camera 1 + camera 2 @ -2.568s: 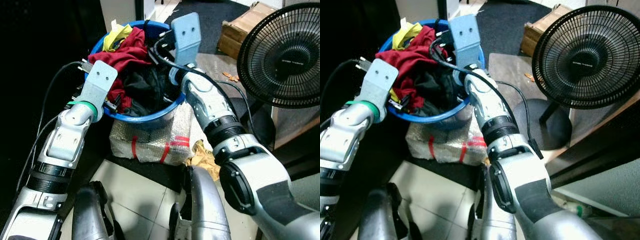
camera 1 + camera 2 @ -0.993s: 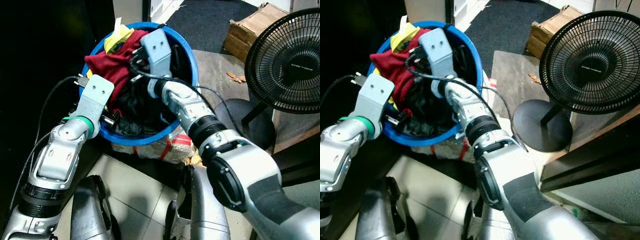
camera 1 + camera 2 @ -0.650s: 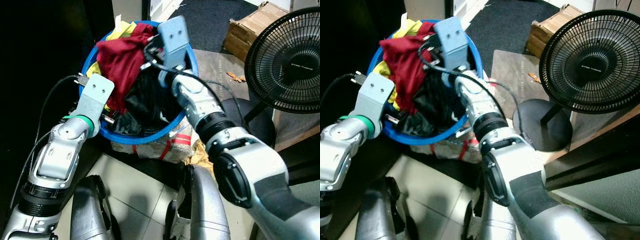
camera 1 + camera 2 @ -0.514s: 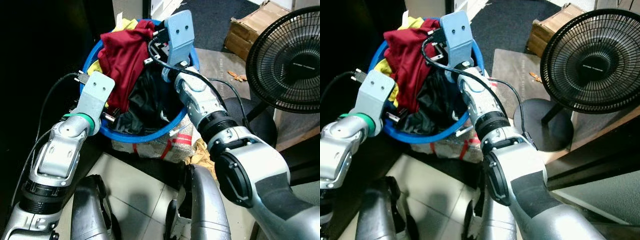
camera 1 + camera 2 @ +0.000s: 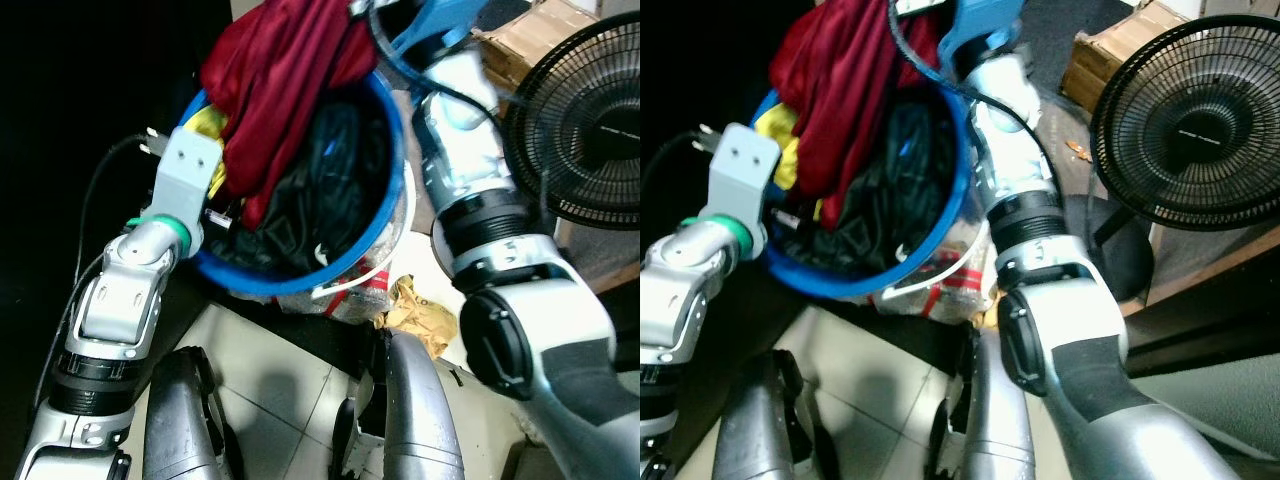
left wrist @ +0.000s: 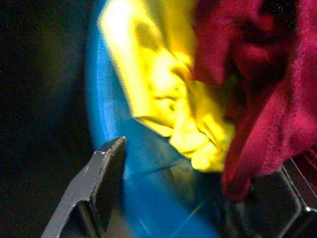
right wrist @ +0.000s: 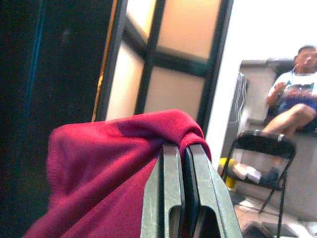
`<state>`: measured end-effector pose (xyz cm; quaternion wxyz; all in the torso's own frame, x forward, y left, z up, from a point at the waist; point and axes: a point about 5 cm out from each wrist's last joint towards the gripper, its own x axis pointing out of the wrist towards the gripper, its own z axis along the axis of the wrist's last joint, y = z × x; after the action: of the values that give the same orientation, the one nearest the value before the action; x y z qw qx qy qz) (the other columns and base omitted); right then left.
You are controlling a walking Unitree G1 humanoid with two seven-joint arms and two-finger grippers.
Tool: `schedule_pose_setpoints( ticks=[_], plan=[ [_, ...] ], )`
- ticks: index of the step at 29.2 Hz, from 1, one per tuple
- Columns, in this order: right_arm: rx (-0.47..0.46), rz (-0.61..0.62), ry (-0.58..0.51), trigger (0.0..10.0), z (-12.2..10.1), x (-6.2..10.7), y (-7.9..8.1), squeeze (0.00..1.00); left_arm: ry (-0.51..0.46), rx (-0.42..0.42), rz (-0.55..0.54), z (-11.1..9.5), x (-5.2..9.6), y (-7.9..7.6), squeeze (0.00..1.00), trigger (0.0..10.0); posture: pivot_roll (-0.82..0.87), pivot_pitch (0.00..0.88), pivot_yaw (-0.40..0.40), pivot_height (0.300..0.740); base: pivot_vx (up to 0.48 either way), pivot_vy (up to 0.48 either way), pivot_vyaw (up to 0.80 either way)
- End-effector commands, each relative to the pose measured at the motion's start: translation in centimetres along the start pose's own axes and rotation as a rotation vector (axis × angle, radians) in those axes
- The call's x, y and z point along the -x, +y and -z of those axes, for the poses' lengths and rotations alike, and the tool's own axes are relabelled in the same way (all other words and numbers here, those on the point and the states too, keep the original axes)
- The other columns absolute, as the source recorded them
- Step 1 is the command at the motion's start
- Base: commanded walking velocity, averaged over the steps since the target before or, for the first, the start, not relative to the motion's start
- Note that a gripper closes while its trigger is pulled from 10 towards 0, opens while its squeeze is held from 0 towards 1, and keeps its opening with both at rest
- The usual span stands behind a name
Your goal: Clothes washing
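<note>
Blue plastic basket [image 5: 390, 150], heaped with laundry, is steadied at its rim by the left gripper [image 6: 193, 198], fingers spread astride the wall, so the red garment [image 5: 285, 90] lifts free; the right gripper [image 7: 184, 158], high above, pinches that cloth between closed fingers, its tail trailing into the basket

A: Layout? 
B: Basin [image 5: 392, 150] sits on a wrapped box [image 5: 350, 295], floor [image 5: 280, 370] in front. Clothes in basin: dark garment [image 5: 320, 190] inside, red garment [image 5: 280, 90] hanging above it from right claw [image 7: 184, 163], yellow cloth [image 6: 168, 109] at the left wall.
A: Left claw? 
B: Left claw [image 6: 198, 198] at basin's left rim. Fan [image 5: 1185, 115] right of basin, carton [image 5: 1110, 45] behind it.
</note>
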<state>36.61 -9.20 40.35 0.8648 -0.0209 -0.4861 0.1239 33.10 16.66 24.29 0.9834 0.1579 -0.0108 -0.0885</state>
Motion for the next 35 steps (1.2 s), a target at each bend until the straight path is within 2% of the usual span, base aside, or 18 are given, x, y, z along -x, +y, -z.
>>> schedule_pose_setpoints(
  ticks=[1, 2, 3, 4, 5, 6, 8, 9, 10, 11, 13, 17, 23, 35],
  plan=[
    [-0.019, 0.041, -0.064, 10.0, -1.6, 0.5, -1.5, 0.00, -0.145, 0.041, 0.061, -2.2, 0.8, -0.9, 0.00, 10.0, 0.12, 0.161, -0.047, 0.465, 0.000, 0.000, 0.00],
    [-0.055, 0.046, -0.022, 10.0, -1.1, 1.9, -1.8, 0.00, -0.236, 0.070, 0.094, -3.7, 1.5, -1.5, 0.00, 10.0, 0.11, 0.151, -0.047, 0.465, 0.000, 0.000, 0.00],
    [-0.055, 0.046, -0.022, 10.0, -1.1, 1.9, -1.8, 0.00, -0.236, 0.070, 0.094, -3.7, 1.5, -1.5, 0.00, 10.0, 0.11, 0.151, -0.047, 0.465, 0.000, 0.000, 0.00],
    [-0.092, 0.040, 0.047, 10.0, -0.3, 3.8, -1.7, 0.00, -0.312, 0.105, 0.121, -5.1, 2.1, -2.0, 0.00, 10.0, 0.10, 0.136, -0.045, 0.465, 0.000, 0.000, 0.00],
    [-0.092, 0.040, 0.047, 10.0, -0.3, 3.8, -1.7, 0.00, -0.312, 0.105, 0.121, -5.1, 2.1, -2.0, 0.00, 10.0, 0.10, 0.136, -0.045, 0.465, 0.000, 0.000, 0.00],
    [-0.123, 0.028, 0.132, 10.0, 0.9, 5.9, -1.3, 0.00, -0.378, 0.147, 0.144, -6.4, 2.7, -2.2, 0.00, 10.0, 0.10, 0.129, -0.045, 0.465, 0.000, 0.000, 0.00],
    [-0.182, 0.035, 0.268, 10.0, 2.6, 8.9, -0.4, 0.00, -0.455, 0.186, 0.164, -7.9, 3.3, -2.3, 0.00, 10.0, 0.09, 0.118, -0.045, 0.465, 0.000, 0.000, 0.00],
    [-0.182, 0.035, 0.268, 10.0, 2.6, 8.9, -0.4, 0.00, -0.455, 0.186, 0.164, -7.9, 3.3, -2.3, 0.00, 10.0, 0.09, 0.118, -0.045, 0.465, 0.000, 0.000, 0.00],
    [-0.214, 0.045, 0.338, 10.0, 3.5, 10.5, 0.0, 0.00, -0.481, 0.193, 0.162, -8.5, 3.3, -2.2, 0.00, 10.0, 0.08, 0.107, -0.046, 0.465, 0.000, 0.000, 0.00],
    [-0.214, 0.045, 0.338, 10.0, 3.5, 10.5, 0.0, 0.00, -0.481, 0.193, 0.162, -8.5, 3.3, -2.2, 0.00, 10.0, 0.08, 0.107, -0.046, 0.465, 0.000, 0.000, 0.00],
    [-0.237, 0.110, 0.448, 10.0, 5.3, 12.9, 0.1, 0.00, -0.520, 0.221, 0.141, -9.3, 3.0, -2.0, 0.00, 10.0, 0.07, 0.093, -0.043, 0.470, 0.000, 0.000, 0.00],
    [-0.204, 0.167, 0.487, 10.0, 5.8, 13.6, -0.6, 0.00, -0.537, 0.241, 0.132, -9.6, 2.7, -2.1, 0.00, 10.0, 0.07, 0.075, -0.042, 0.480, 0.000, 0.000, 0.00],
    [-0.172, 0.182, 0.501, 10.0, 5.6, 13.5, -1.1, 0.00, -0.547, 0.254, 0.119, -9.8, 2.6, -2.0, 0.00, 10.0, 0.07, 0.057, -0.043, 0.495, 0.000, 0.000, 0.00],
    [-0.165, 0.132, 0.469, 10.0, 4.6, 12.5, 0.0, 0.00, -0.568, 0.276, 0.096, -10.4, 2.4, -1.4, 0.00, 10.0, 0.07, 0.039, -0.042, 0.530, 0.000, 0.000, 0.00]
  ],
)
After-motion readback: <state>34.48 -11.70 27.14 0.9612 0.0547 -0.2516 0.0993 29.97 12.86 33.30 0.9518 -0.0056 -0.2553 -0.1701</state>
